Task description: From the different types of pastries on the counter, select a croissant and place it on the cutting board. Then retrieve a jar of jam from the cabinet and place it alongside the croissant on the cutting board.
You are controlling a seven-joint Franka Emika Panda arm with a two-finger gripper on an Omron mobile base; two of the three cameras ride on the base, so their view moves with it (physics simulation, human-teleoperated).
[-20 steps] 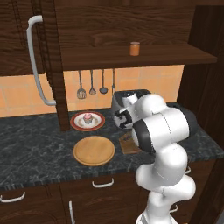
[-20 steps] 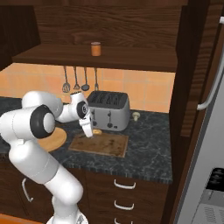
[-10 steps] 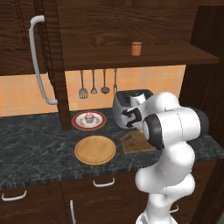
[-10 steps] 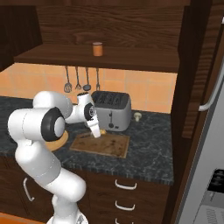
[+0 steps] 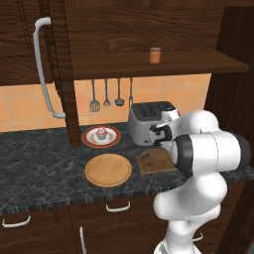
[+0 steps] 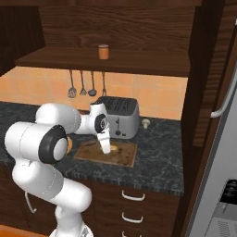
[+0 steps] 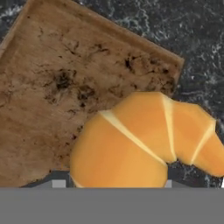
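The golden-brown croissant (image 7: pixel 140 140) sits in my gripper (image 6: pixel 106 146), which is shut on it just above the dark wooden cutting board (image 6: pixel 121 156). In the hand view the pastry hangs over the board's (image 7: pixel 52 87) corner region, with black counter (image 7: pixel 197 52) beyond the edge. The cutting board (image 5: pixel 153 161) lies in front of the toaster, partly hidden by my arm. The orange-brown jar of jam (image 5: pixel 155 55) (image 6: pixel 103 52) stands on the cabinet's shelf plank (image 5: pixel 198 62). A pink-frosted cupcake (image 5: pixel 101 132) sits on a red-rimmed plate.
A silver toaster (image 5: pixel 148 121) (image 6: pixel 121 115) stands right behind the board. A round light-wood plate (image 5: pixel 108 170) lies left of the board. Utensils (image 5: pixel 106 101) hang on the tiled wall. A tall door with a curved grey handle (image 5: pixel 43 74) is at the left.
My arm has shifted slightly right over the cutting board, carrying the croissant down closer to the board.
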